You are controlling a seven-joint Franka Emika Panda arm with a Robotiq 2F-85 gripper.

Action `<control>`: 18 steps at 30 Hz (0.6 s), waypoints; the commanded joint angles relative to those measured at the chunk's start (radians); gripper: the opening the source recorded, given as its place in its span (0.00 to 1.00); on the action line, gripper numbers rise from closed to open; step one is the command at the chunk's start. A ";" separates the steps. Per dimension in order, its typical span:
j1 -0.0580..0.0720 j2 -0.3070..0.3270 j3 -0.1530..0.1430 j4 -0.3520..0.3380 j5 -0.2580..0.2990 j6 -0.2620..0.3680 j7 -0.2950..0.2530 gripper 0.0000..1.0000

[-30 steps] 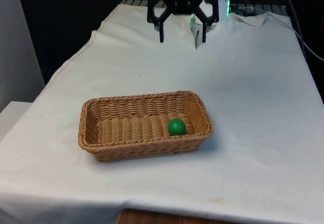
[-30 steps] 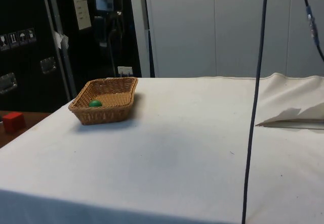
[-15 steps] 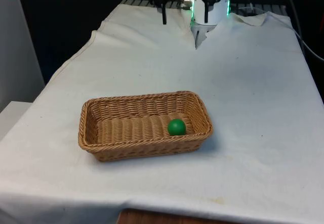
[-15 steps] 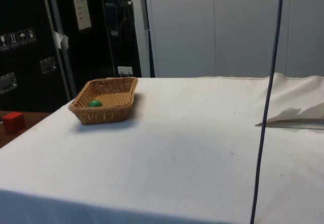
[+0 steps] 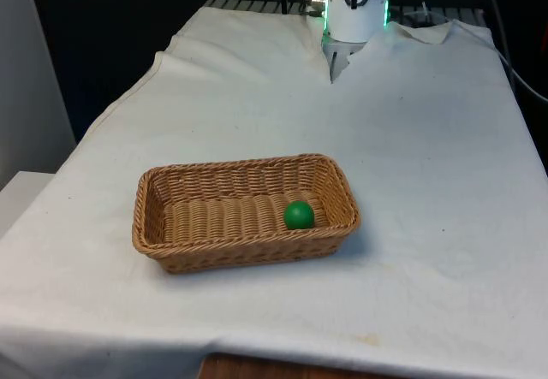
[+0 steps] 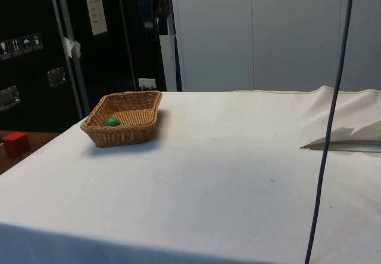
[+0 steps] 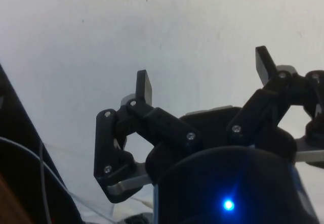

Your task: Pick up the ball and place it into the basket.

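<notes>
Now settled inside the wicker basket (image 5: 163, 216), the green ball (image 5: 299, 215) lies against the wall at the front view's right end, touching the woven floor and close under the rim. From the side view the same ball (image 6: 111, 121) shows just above the near wall of the basket (image 6: 128, 134), which stands alone on the white cloth (image 5: 411, 165) near the table's corner.

Over the past second the arm has drawn up and away: a second ago the black gripper hung low over the far end of the table in the front view; half a second ago both fingers showed at the top edge; now only their ends are left there, one in front of the robot's white base (image 5: 353, 20). Neither ball nor basket has shifted in that time.

From the wrist view the gripper (image 7: 202, 80) has its jaws spread wide and empty, one finger (image 7: 144, 87) standing well apart from the other, with plain white cloth beyond them.

Judged from this, the placing is done and the release made; the arm's retreat looks like the closing move, with nothing left to carry.
</notes>
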 commanded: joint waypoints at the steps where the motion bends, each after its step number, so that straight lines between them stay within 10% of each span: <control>1: 0.000 -0.010 0.002 -0.006 -0.005 -0.003 0.004 1.00; 18: 0.000 -0.185 0.029 -0.113 -0.099 -0.058 0.061 1.00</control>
